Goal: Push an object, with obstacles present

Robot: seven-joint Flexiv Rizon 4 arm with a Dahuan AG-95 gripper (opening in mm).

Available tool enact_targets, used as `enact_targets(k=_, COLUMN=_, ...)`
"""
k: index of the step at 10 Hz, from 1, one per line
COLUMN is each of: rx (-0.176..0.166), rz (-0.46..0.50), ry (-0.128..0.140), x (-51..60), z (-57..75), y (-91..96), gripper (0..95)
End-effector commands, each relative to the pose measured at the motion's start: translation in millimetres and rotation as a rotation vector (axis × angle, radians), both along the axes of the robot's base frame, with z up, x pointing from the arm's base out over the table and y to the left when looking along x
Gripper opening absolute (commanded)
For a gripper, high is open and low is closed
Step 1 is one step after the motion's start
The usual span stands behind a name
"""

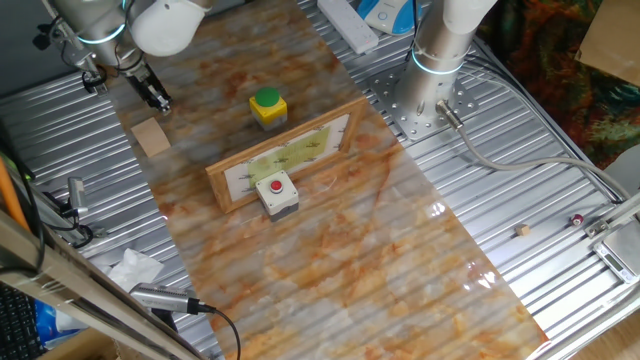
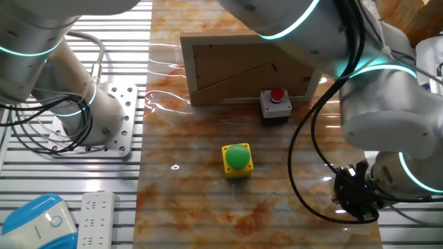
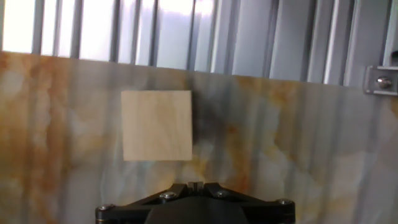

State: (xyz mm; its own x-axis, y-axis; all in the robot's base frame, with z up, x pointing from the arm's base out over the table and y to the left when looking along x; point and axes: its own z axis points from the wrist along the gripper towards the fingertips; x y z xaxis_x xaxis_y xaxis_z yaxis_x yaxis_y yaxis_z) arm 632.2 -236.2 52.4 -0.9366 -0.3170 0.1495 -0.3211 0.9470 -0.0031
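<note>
The object, a plain light-tan wooden cube (image 1: pixel 152 136), lies near the marble sheet's left edge. In the hand view the cube (image 3: pixel 157 126) sits just ahead of my gripper (image 3: pixel 194 185) and a little to its left, not touching it. My gripper (image 1: pixel 157 97) hangs low beside the cube, its fingers pressed together and holding nothing. The obstacles stand toward the sheet's middle: a wooden-framed panel (image 1: pixel 290 155) with a pale yellow-green face, a grey box with a red button (image 1: pixel 277 193) and a yellow box with a green button (image 1: pixel 268 107). In the other fixed view the cube is hidden behind my arm.
The marble sheet (image 1: pixel 400 270) lies over a ribbed metal table (image 1: pixel 560 180); its edge runs just beyond the cube (image 3: pixel 186 68). A second arm's base (image 1: pixel 440 50) stands at the back. A white power strip (image 1: pixel 347 22) and crumpled paper (image 1: pixel 133 268) lie off the sheet.
</note>
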Motion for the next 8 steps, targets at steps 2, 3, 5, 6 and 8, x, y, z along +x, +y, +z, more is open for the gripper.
enact_targets(k=2, rx=-0.008, rz=-0.09, ry=-0.026, x=-2.5, z=-1.2, y=-5.6, gripper=0.0)
enact_targets(k=3, rx=-0.005, rz=-0.115, ry=-0.034, x=-2.4, z=-0.3, y=-7.2, gripper=0.0)
enact_targets(k=5, rx=0.01, rz=-0.161, ry=-0.046, x=5.5, z=5.3, y=-12.1, gripper=0.0)
enact_targets(k=6, rx=0.012, rz=-0.168, ry=-0.046, x=8.0, z=6.2, y=-12.9, gripper=0.0)
enact_targets(k=8, rx=0.009, rz=-0.185, ry=-0.05, x=15.9, z=2.0, y=-13.5, gripper=0.0)
